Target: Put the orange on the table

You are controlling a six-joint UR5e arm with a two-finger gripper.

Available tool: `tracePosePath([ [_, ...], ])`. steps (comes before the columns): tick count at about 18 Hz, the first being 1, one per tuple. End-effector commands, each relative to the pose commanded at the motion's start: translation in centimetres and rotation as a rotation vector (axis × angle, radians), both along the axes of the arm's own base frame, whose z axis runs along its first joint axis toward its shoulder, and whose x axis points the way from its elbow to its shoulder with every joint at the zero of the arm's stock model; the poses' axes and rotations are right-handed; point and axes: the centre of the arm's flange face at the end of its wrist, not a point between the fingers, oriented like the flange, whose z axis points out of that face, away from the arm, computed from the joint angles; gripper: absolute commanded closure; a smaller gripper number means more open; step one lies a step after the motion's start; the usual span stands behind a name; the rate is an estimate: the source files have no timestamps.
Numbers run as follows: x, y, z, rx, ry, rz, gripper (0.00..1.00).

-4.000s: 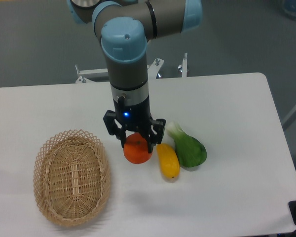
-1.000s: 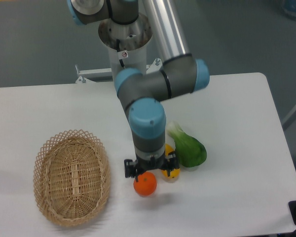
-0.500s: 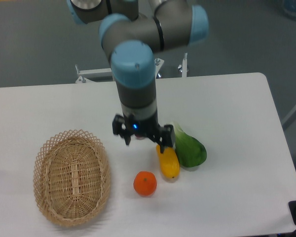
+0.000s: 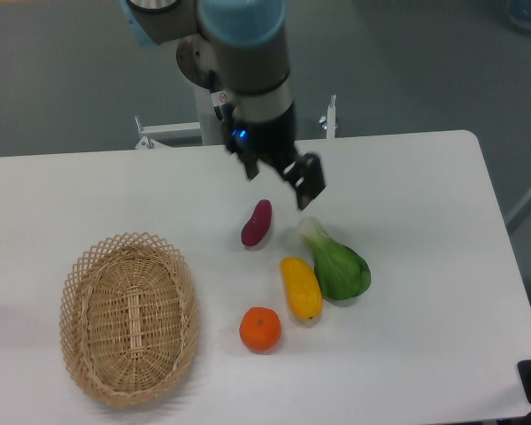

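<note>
Now we see the orange [image 4: 260, 328], round, bright w/ a tiny dark dimple, resting on the white counter [image 4: 425, 266] btwn basket [image 4: 128, 319] & yellow fruit [image 4: 301, 288]; pincer [image 4: 277, 178] spread wide, empty, raised well apart.

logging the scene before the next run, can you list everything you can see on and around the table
orange: 1, bright orange, on the table in front, between the basket and the yellow fruit, free of the gripper
yellow fruit: 1, yellow, elongated, right of the orange, beside the green vegetable
green vegetable: 1, green with a pale stem end, right of the yellow fruit
purple vegetable: 1, dark reddish purple, mid-table under the gripper
basket: 1, tan wicker, oval, front left, nothing visible inside
table: 1, white, rounded corners
metal frame: 1, white, behind the table's far edge
gripper: 1, black, open, raised above the table, holding nothing
</note>
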Motion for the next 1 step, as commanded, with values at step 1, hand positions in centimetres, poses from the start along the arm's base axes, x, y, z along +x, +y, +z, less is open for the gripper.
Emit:
tracePosePath([
  [1,-0.01,0.04,0.02,0.009,-0.006,-0.001,0.0],
])
